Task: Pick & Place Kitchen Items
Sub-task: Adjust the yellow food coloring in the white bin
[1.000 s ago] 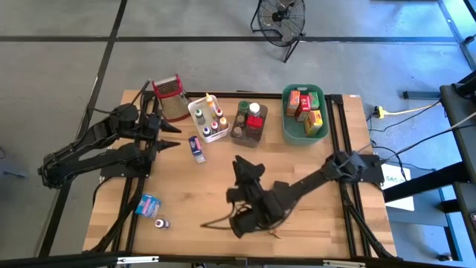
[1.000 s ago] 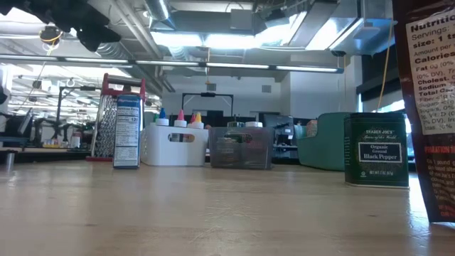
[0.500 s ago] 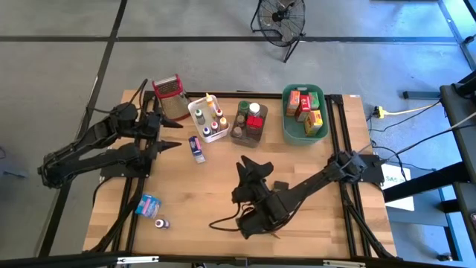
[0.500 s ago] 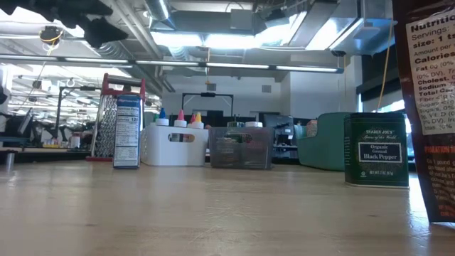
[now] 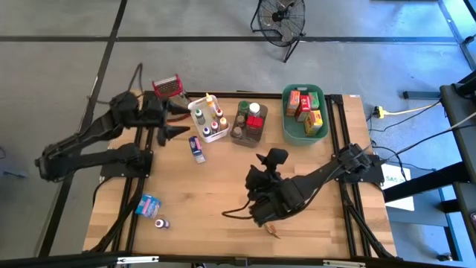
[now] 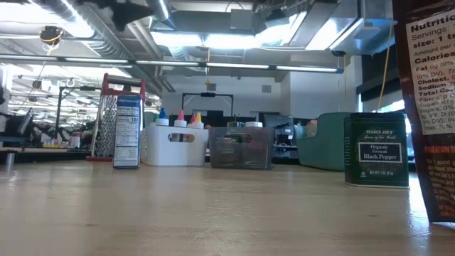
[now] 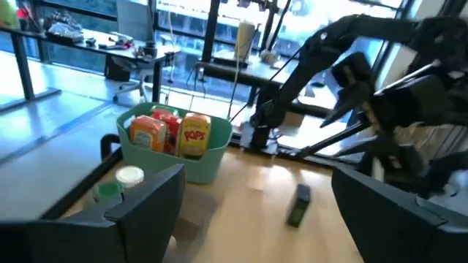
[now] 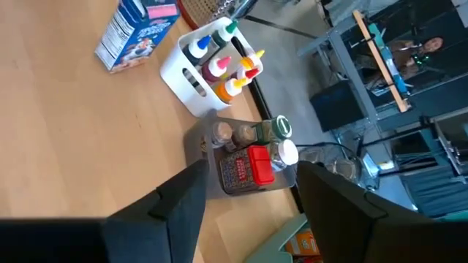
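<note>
Black pepper tin [image 6: 377,150] shows low and in left wrist view.

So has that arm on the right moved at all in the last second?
Yes. In the high view the right gripper has turned and shifted slightly sideways; its fingers hold nothing.

**A robotics lab set up in an open industrial office**

A wooden worktop [image 5: 216,186] on a black metal frame stands on a grey concrete floor [image 5: 223,67] crossed by dark lines, with a floor fan [image 5: 280,16] nearby and loose cables [image 5: 416,112] running off one side. Overhead, exposed ducts and strip lights [image 6: 213,39] hang from an open ceiling. Beyond the worktop stand desks with equipment [image 7: 80,33], large windows [image 7: 183,22] and more metal stands [image 8: 380,58].
</note>
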Tool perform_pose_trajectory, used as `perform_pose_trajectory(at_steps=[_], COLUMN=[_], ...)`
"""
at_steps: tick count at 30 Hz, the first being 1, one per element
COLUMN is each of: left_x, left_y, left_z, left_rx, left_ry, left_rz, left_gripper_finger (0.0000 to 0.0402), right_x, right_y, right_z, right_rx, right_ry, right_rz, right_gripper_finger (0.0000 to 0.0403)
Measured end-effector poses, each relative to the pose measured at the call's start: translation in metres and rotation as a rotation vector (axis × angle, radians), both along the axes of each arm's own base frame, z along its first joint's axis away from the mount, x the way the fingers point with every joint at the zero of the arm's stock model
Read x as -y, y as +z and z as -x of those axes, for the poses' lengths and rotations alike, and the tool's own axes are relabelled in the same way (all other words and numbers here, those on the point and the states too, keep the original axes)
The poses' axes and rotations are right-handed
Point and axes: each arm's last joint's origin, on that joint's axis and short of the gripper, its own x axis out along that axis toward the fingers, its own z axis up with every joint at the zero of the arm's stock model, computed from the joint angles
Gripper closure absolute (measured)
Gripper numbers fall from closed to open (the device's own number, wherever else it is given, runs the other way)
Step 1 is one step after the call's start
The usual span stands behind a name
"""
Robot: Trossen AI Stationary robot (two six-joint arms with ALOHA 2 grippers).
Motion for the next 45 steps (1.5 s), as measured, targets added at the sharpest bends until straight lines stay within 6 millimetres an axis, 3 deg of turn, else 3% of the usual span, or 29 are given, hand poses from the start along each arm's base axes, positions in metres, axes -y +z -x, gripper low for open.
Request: perform_pose_trajectory(at_steps=[6, 10, 15, 18, 23, 30, 35, 45], left_x=[-0.029, -0.056, -0.098, -0.121, -0.159, -0.200, -0.214, -0.215], left_y=[0.038, 0.062, 0.066, 0.052, 0.013, -0.032, -0.045, -0.047], left_z=[-0.048, -0.076, -0.101, -0.115, -0.139, -0.146, -0.150, -0.153], left_rx=[-0.191, -0.530, -1.010, -1.140, -1.313, -1.548, -1.521, -1.410], left_ry=[-0.016, 0.033, 0.035, -0.085, -0.162, -0.288, -0.322, -0.319], left_rz=[-0.156, -0.320, -0.480, -0.492, -0.550, -0.675, -0.704, -0.619], left_gripper_finger=[0.0068, 0.0068, 0.0068, 0.0068, 0.0068, 0.0068, 0.0068, 0.0068], right_x=[-0.001, 0.000, -0.001, -0.001, -0.001, 0.003, 0.009, 0.025], right_y=[-0.007, -0.018, -0.021, -0.022, -0.022, -0.022, -0.023, -0.023], right_z=[0.001, 0.003, 0.004, 0.004, 0.004, 0.002, 0.000, 0.004], right_rx=[-0.040, -0.067, -0.080, -0.081, -0.081, -0.092, -0.104, -0.106], right_ry=[0.010, -0.006, -0.005, -0.005, -0.005, -0.007, -0.019, -0.059], right_rz=[0.012, -0.001, 0.000, -0.001, -0.001, 0.006, 0.017, 0.024], right_gripper_finger=[0.0189, 0.0189, 0.0189, 0.0189, 0.0189, 0.0189, 0.0189, 0.0189])
